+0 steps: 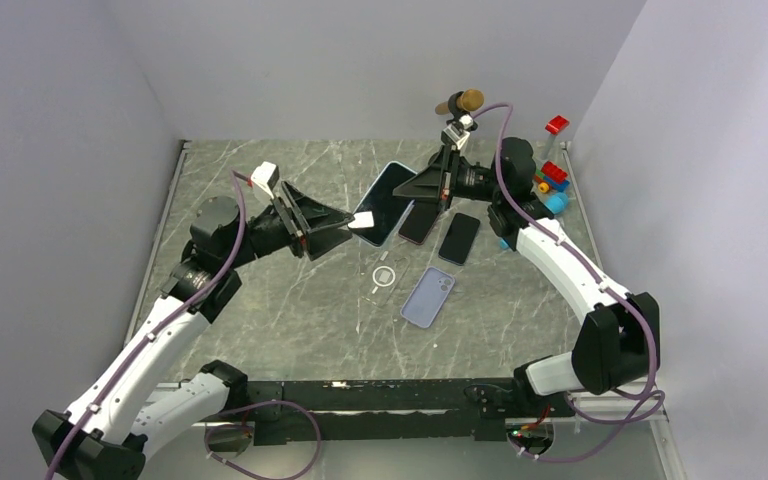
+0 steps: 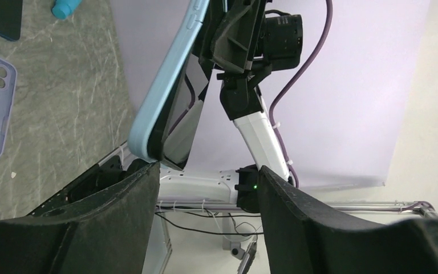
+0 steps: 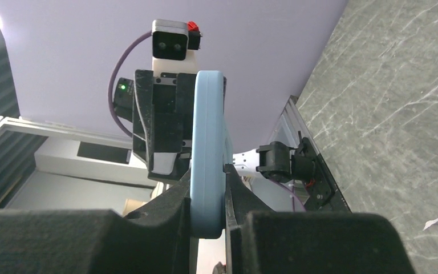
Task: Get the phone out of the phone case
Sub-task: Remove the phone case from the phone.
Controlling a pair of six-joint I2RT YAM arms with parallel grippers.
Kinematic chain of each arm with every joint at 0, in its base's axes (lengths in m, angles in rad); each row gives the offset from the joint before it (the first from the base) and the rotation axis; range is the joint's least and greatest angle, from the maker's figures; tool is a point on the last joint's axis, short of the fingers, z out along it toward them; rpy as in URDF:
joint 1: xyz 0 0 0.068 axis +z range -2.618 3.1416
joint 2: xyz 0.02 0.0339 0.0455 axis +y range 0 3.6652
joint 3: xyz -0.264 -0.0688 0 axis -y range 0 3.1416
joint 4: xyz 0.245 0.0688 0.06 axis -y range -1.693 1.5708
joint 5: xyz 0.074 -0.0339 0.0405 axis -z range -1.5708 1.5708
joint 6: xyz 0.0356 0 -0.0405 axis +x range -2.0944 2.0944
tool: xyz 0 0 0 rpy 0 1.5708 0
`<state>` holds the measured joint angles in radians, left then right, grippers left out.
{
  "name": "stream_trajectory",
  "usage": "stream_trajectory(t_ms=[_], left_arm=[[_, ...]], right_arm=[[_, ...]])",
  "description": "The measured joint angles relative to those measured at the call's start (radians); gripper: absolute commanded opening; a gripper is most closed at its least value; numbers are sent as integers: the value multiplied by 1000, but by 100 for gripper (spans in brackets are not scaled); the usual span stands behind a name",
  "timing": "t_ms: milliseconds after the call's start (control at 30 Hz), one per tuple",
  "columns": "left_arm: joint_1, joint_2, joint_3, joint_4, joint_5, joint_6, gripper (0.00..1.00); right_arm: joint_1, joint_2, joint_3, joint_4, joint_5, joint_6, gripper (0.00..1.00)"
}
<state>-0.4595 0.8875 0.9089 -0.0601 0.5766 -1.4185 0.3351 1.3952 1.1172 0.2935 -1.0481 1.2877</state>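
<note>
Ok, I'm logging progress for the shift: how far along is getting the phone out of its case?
Done: the blue phone case is held up off the table, clamped on its edge by the right gripper. In hand: the left gripper is open at the case's lower corner, not gripping. Left: the phone sits inside the case, so it has yet to be pried out.

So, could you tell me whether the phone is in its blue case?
In: the phone shows its dark screen framed by the blue case.
</note>
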Motion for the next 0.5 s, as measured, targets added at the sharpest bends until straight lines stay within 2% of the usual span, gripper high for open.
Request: stream_trajectory(t_ms=[500], left_arm=[[0,73,13,103,-5,-62,68]], right_arm=[[-18,15,-2,159,2,121,0]])
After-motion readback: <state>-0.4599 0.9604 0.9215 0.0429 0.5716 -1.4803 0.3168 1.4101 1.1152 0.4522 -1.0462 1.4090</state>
